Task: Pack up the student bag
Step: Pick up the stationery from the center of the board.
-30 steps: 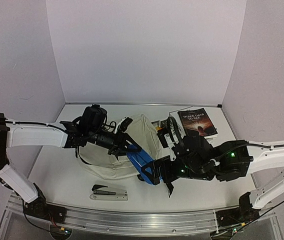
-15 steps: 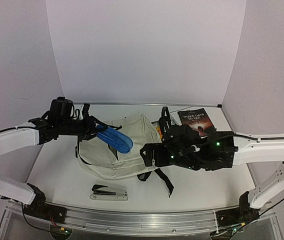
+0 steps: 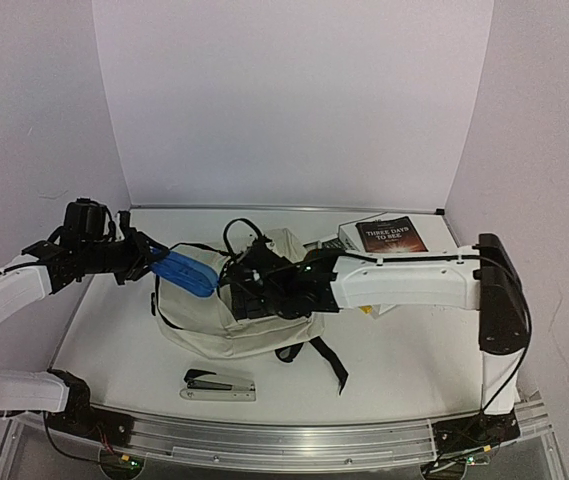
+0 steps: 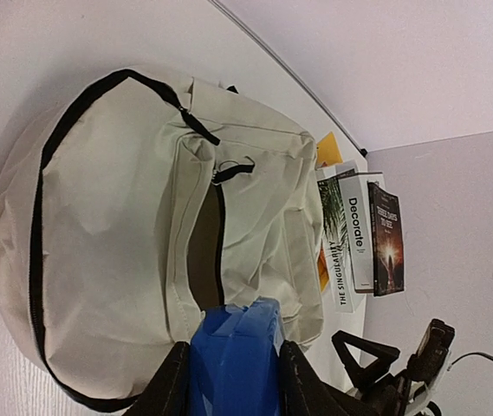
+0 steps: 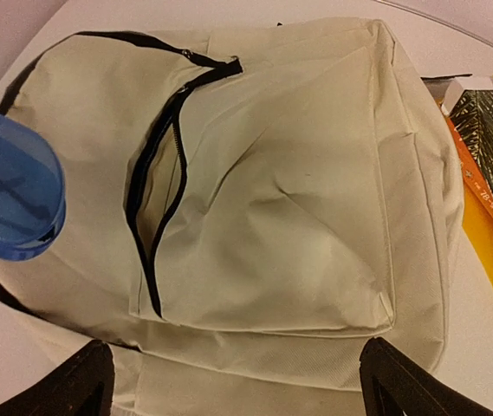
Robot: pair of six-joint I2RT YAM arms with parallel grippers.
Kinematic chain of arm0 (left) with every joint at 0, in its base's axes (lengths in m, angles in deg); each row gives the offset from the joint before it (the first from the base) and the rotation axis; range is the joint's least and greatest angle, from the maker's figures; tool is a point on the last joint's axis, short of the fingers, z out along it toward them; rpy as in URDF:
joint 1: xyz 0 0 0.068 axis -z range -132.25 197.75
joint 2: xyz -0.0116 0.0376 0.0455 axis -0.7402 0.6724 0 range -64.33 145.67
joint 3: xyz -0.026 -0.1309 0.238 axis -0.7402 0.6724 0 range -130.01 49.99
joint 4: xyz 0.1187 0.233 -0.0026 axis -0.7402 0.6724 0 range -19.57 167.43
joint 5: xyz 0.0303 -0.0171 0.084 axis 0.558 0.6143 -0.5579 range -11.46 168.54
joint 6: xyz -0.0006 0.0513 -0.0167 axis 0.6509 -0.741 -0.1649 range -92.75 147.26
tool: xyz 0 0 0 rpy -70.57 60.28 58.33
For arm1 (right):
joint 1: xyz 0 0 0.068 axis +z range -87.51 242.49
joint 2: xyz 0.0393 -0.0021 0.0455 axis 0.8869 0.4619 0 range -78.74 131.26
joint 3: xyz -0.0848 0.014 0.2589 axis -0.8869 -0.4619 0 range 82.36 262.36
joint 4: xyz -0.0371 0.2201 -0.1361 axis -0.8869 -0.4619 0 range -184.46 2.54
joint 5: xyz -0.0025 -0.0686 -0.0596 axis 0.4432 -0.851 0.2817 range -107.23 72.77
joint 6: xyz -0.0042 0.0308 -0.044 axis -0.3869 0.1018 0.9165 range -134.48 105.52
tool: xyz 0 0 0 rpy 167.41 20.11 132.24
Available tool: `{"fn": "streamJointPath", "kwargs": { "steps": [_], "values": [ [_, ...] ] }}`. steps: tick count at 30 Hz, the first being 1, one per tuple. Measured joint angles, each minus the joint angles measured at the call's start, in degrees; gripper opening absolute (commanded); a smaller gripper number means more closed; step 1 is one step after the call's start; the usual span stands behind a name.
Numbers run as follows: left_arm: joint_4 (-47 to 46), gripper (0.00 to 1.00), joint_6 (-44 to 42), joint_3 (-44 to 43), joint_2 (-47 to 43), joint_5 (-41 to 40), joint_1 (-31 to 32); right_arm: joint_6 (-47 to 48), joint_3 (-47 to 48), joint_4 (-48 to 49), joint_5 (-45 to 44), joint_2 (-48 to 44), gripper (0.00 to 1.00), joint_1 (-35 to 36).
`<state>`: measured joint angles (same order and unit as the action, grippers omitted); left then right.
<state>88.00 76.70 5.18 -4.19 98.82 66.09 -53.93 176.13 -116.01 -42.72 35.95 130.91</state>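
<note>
Hovering right gripper [image 3: 247, 292] directly above the student bag [image 3: 199, 325] at mid-surface [image 3: 394, 360], jaws wide apart. Holding left gripper [image 3: 154, 262] at the bag's left edge, clamped on a blue plastic case [image 3: 186, 272].

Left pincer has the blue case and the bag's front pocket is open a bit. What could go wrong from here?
1. The pocket opening on the bag is a narrow slit in slack fabric. The blue case in the left pincer looks wider and may snag on its edge.
2. The right pincer hangs open over the bag, holding nothing, so the bag could slide or bunch under a push.
</note>
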Motion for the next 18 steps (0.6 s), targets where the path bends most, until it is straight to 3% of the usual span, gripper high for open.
{"fn": "streamJointPath", "kwargs": {
  "steps": [7,18],
  "values": [
    [1.11,0.28,-0.3,0.32,-0.02,-0.79,-1.75,2.3,15.18,-5.1,-2.65,12.89,0.98,-0.96],
    [1.86,0.28,-1.53,0.32,0.1,-1.37,-2.45,4.08,28.39,-11.48,-5.34,23.31,0.98,-1.01]
  ]
}}
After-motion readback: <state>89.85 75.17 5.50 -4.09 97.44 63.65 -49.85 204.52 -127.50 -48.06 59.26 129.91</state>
